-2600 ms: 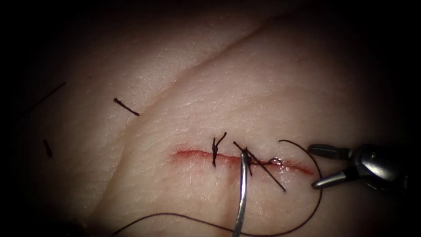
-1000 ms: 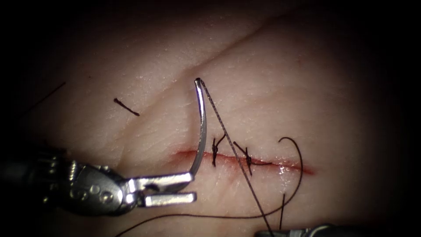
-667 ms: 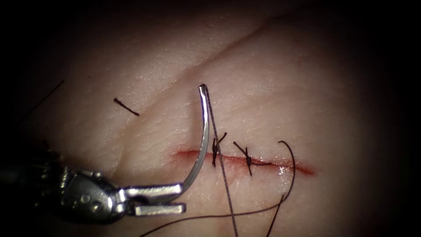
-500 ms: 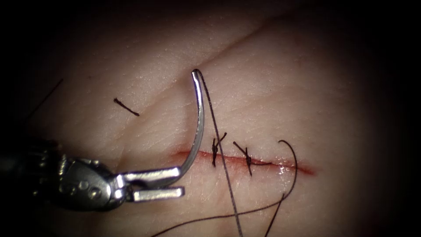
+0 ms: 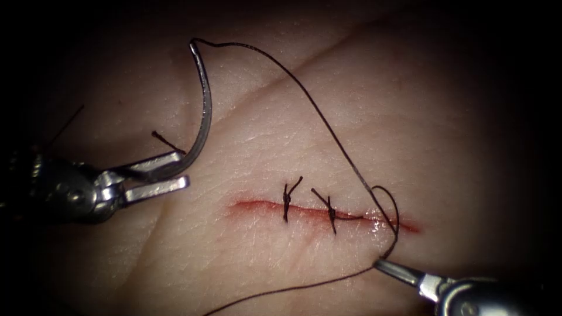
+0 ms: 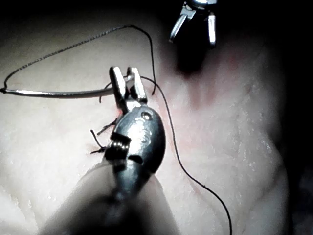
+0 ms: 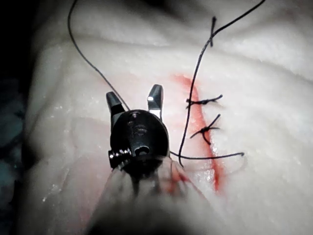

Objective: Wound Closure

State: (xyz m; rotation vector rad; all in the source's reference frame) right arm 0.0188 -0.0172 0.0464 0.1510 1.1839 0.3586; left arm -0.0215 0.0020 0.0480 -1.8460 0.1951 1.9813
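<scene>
Pale tissue point(image 5: 410, 117) carries the cut point(image 5: 322, 212), with two knots on it, centre frame. Left tool point(image 5: 175, 169), middle left, clamps the needle point(image 5: 202, 105) near one end, lifted clear of tissue, likely drawing thread point(image 5: 316, 111) taut. Right tool point(image 5: 389, 268), lower right: jaws read apart in its wrist view, beside the thread, grip unclear.

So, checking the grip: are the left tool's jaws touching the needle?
Touching. In the endoscope view the left tool grips the needle near its pointed end.

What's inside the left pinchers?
The needle, gripped near its pointed end by the left tool, off the tissue, left of the cut. Its tip is hidden between the jaws. The right tool, open, holds nothing.
</scene>
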